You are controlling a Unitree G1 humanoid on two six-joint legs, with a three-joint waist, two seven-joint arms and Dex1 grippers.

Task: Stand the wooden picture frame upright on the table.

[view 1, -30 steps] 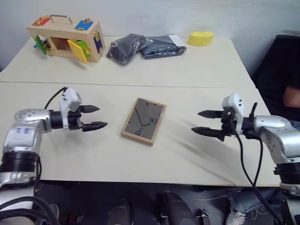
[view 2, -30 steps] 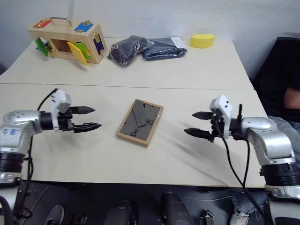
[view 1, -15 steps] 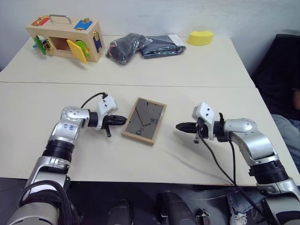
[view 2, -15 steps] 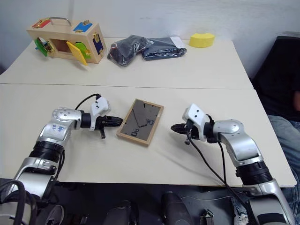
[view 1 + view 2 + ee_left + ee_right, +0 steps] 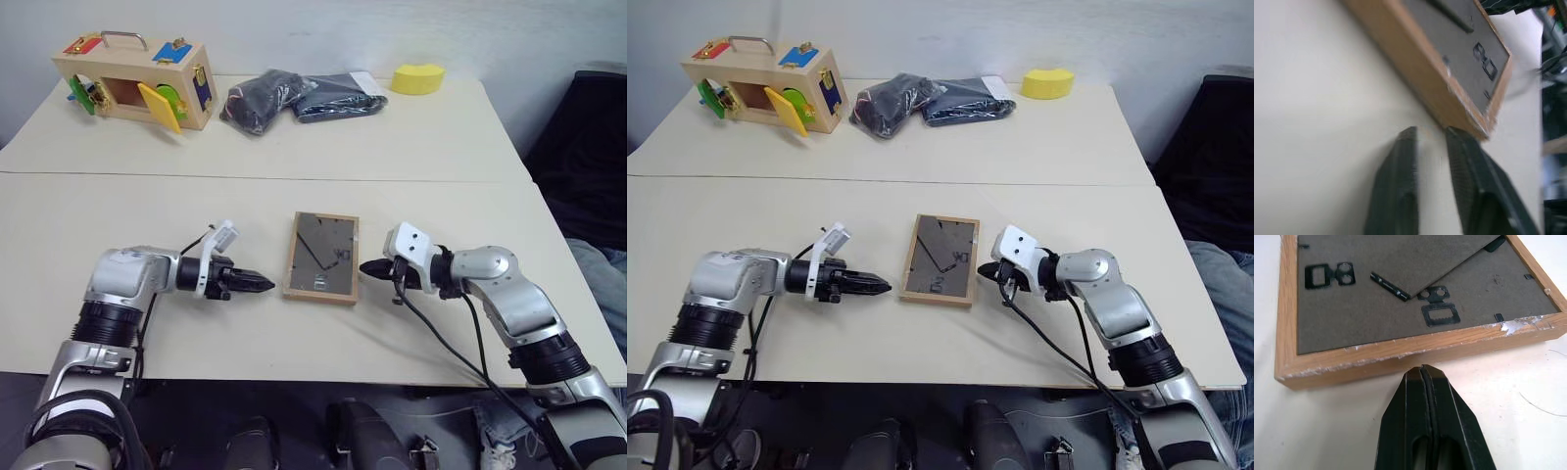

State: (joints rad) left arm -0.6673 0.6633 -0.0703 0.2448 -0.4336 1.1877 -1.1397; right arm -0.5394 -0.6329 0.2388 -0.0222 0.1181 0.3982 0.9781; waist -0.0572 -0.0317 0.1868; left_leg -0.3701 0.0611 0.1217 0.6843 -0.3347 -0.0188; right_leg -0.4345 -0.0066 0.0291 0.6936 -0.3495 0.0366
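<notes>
Wooden picture frame [image 5: 321, 257] face-down on counter [image 5: 411, 147], picture hidden. Left gripper [image 5: 1431, 138] jaws slightly apart, empty; right gripper [image 5: 1422, 372] jaws closed, empty.

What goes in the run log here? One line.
light wooden picture frame: flat, back up | left pincer: beside it, slightly open | right pincer: shut at edge

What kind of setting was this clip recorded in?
Probably an indoor lab or test room, not a home: two plain cream tables pushed together against a bare wall, with practice props laid out: a wooden latch box, a yellow sponge, a picture frame.
</notes>
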